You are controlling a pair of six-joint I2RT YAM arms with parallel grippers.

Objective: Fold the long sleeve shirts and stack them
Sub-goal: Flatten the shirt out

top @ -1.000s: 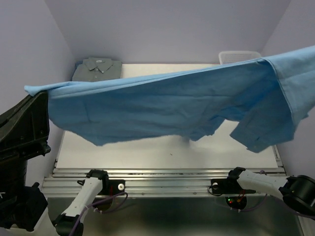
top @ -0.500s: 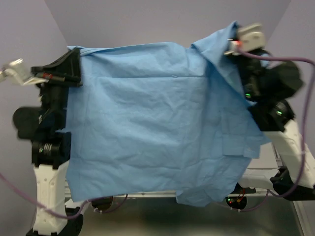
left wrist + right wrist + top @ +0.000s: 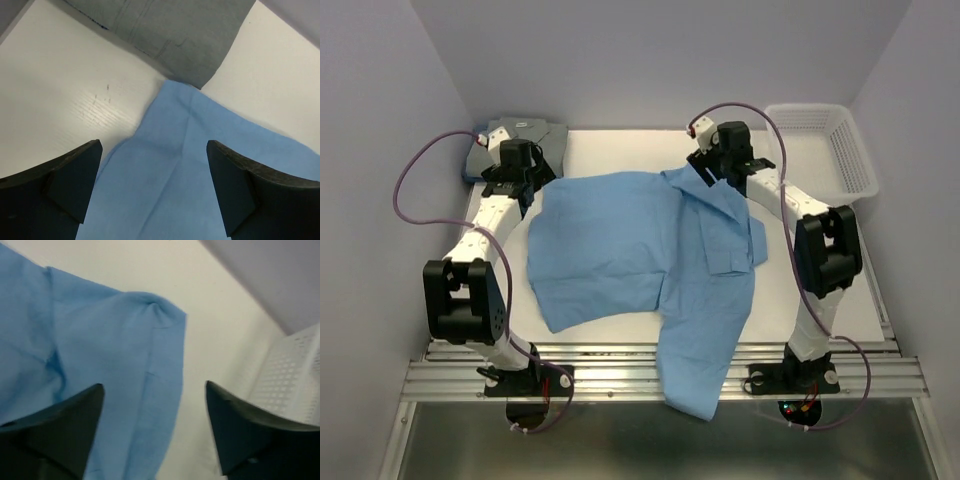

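Note:
The light blue long sleeve shirt (image 3: 630,250) lies spread on the white table (image 3: 810,250), and one part of it hangs over the near edge. The grey-green shirt (image 3: 535,132) sits folded at the back left corner. My left gripper (image 3: 522,185) stands open over the blue shirt's far left corner (image 3: 200,170), just short of the grey-green shirt (image 3: 175,35). At the far right edge of the blue shirt (image 3: 100,345) my right gripper (image 3: 716,170) is open as well. Neither the left gripper (image 3: 155,185) nor the right gripper (image 3: 152,427) holds anything.
A white mesh basket (image 3: 825,145) stands at the back right corner, close to my right gripper, with its wall (image 3: 292,375) in the right wrist view. Lilac walls enclose the table on three sides. Bare table (image 3: 70,85) lies left of the blue shirt.
The blue shirt, held up in the air by both shut grippers, has been swung down and laid on the table. Both grippers have let go and opened.

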